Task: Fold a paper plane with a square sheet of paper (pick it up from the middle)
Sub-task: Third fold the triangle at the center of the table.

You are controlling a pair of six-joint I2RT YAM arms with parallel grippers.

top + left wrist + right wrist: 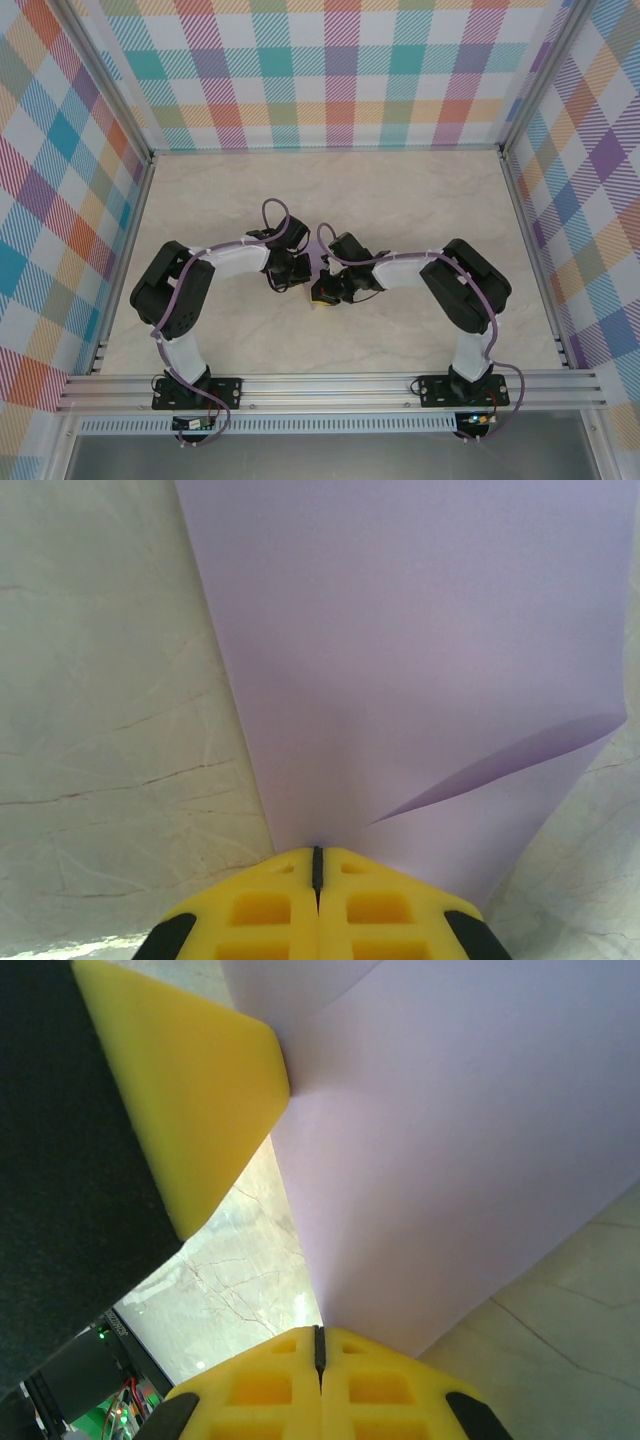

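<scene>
Left wrist view: pale lavender paper point(420, 650), smooth, with one folded flap at lower right.
It runs toward the frame top; left gripper point(317, 858) and right gripper point(319, 1338) each pinch it.

Two black-and-white arms point(236, 262), lilac cables point(268, 205), yellow grid-moulded fingers point(290, 875), black base plates point(197, 392)

Overhead cam: bright, flat, diffuse light from above. Table point(420, 200) shows only faint, soft shadows under the arms, no glare. Slight bowing at the frame edges. Wrist cams softer: paper point(420, 630) evenly lit, textureless, darker band along one fold. Right wrist foreground out of focus, left side dark.
</scene>
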